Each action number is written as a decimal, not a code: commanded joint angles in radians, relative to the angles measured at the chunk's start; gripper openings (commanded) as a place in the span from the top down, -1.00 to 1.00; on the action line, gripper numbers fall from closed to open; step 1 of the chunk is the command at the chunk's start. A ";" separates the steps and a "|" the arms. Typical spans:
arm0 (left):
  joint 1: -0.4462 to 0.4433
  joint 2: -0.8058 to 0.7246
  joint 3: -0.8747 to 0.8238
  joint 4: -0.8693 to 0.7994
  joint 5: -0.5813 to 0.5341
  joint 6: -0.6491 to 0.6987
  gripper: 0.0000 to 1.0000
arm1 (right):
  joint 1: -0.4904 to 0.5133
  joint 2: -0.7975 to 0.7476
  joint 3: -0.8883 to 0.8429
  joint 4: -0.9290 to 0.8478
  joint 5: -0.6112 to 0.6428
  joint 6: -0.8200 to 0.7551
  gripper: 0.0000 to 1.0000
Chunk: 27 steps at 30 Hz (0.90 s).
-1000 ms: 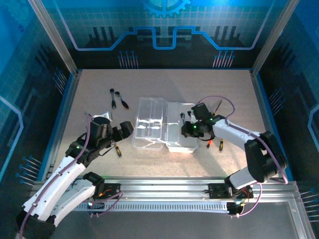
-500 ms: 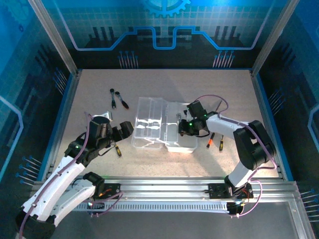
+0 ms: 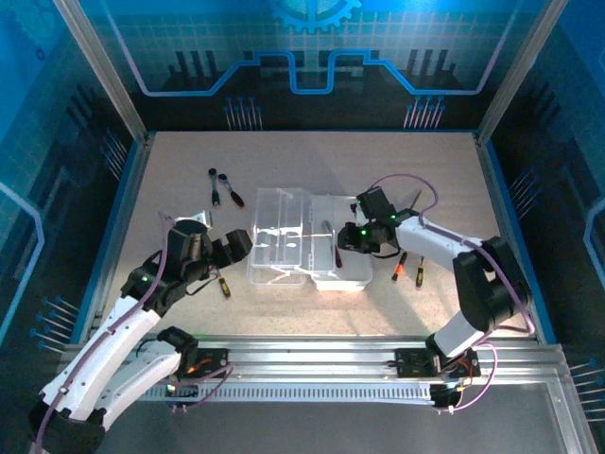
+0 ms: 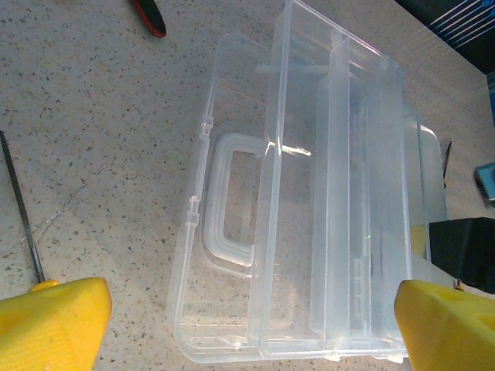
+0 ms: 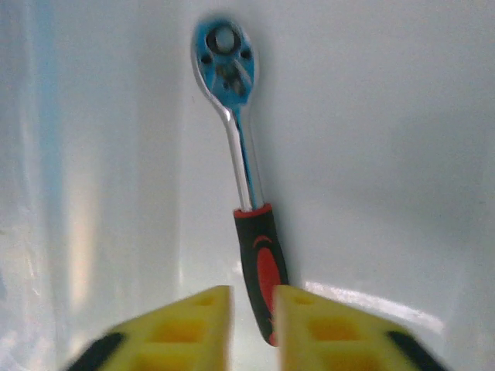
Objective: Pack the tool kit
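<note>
The tool kit's clear plastic case lies open in the middle of the table, its handle facing my left wrist camera. My left gripper stands open at the case's left end, and its yellow fingers straddle the near edge of the case. My right gripper hangs over the case's right half, nearly shut over the red-and-black handle of a ratchet wrench. The handle's end sits between that gripper's fingers, closer to the right one. The chrome head points away over the white case floor.
Two black-and-red tools lie at the back left. A yellow-and-black screwdriver lies by my left arm, its thin shaft beside the left finger. Two more screwdrivers lie right of the case, and another lies behind my right arm.
My right gripper has moved only slightly, still over the case. The case has shifted slightly toward the left gripper. The left arm has hardly moved.
</note>
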 commanded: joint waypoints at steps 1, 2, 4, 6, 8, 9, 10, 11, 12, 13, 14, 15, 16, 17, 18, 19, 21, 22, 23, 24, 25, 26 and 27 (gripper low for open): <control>0.007 0.000 0.024 -0.004 0.012 -0.028 -0.82 | 0.005 -0.050 0.023 -0.025 0.093 0.023 0.78; 0.006 0.002 0.023 0.001 0.014 -0.032 -0.79 | 0.005 -0.055 0.025 -0.025 0.106 0.026 0.84; 0.006 0.009 0.023 0.009 0.014 -0.032 -0.72 | 0.005 -0.061 0.029 -0.032 0.141 0.030 0.97; 0.006 0.021 0.030 0.008 -0.011 -0.026 -0.66 | 0.005 -0.074 0.037 -0.046 0.186 0.021 0.99; 0.009 0.047 0.054 -0.005 -0.057 -0.001 -0.64 | 0.003 -0.099 0.039 -0.056 0.232 -0.004 0.95; 0.013 0.070 0.074 -0.017 -0.076 0.018 -0.64 | 0.000 -0.118 0.042 -0.057 0.254 -0.023 0.86; 0.020 0.094 0.098 -0.024 -0.088 0.037 -0.65 | -0.003 -0.135 0.046 -0.059 0.267 -0.041 0.76; 0.033 0.125 0.125 -0.035 -0.103 0.059 -0.70 | -0.006 -0.158 0.052 -0.055 0.275 -0.066 0.66; 0.052 0.163 0.160 -0.048 -0.114 0.073 -0.75 | -0.006 -0.181 0.058 -0.047 0.283 -0.090 0.52; 0.075 0.196 0.188 -0.056 -0.115 0.077 -0.81 | -0.006 -0.200 0.062 -0.039 0.291 -0.106 0.40; 0.113 0.241 0.223 -0.065 -0.116 0.070 -0.88 | -0.008 -0.221 0.065 -0.023 0.291 -0.129 0.31; 0.162 0.287 0.253 -0.071 -0.104 0.052 -0.91 | -0.009 -0.239 0.063 0.002 0.286 -0.153 0.20; 0.203 0.327 0.282 -0.070 -0.080 0.042 -0.90 | -0.008 -0.251 0.055 0.028 0.277 -0.168 0.08; 0.243 0.382 0.312 -0.062 -0.059 0.044 -0.89 | -0.008 -0.265 0.039 0.064 0.258 -0.183 -0.08; 0.271 0.442 0.347 -0.061 -0.053 0.057 -0.88 | -0.006 -0.276 0.017 0.100 0.244 -0.187 -0.19; 0.291 0.493 0.385 -0.062 -0.052 0.078 -0.87 | -0.008 -0.284 -0.006 0.137 0.223 -0.195 -0.20; 0.325 0.619 0.465 -0.055 -0.034 0.133 -0.80 | -0.008 -0.310 -0.082 0.224 0.166 -0.227 -0.20; 0.342 0.675 0.508 -0.060 -0.027 0.141 -0.74 | -0.012 -0.326 -0.127 0.260 0.136 -0.229 -0.18; 0.366 0.746 0.559 -0.068 -0.005 0.146 -0.66 | -0.016 -0.338 -0.159 0.291 0.113 -0.230 -0.12; 0.390 0.821 0.616 -0.073 0.038 0.155 -0.54 | -0.021 -0.350 -0.202 0.337 0.092 -0.225 -0.05; 0.408 0.887 0.672 -0.082 0.081 0.169 -0.42 | -0.025 -0.359 -0.234 0.376 0.073 -0.220 0.03; 0.426 0.972 0.747 -0.113 0.109 0.186 -0.33 | -0.029 -0.369 -0.272 0.419 0.060 -0.199 0.14; 0.440 1.061 0.833 -0.163 0.112 0.203 -0.23 | -0.032 -0.379 -0.297 0.444 0.056 -0.186 0.20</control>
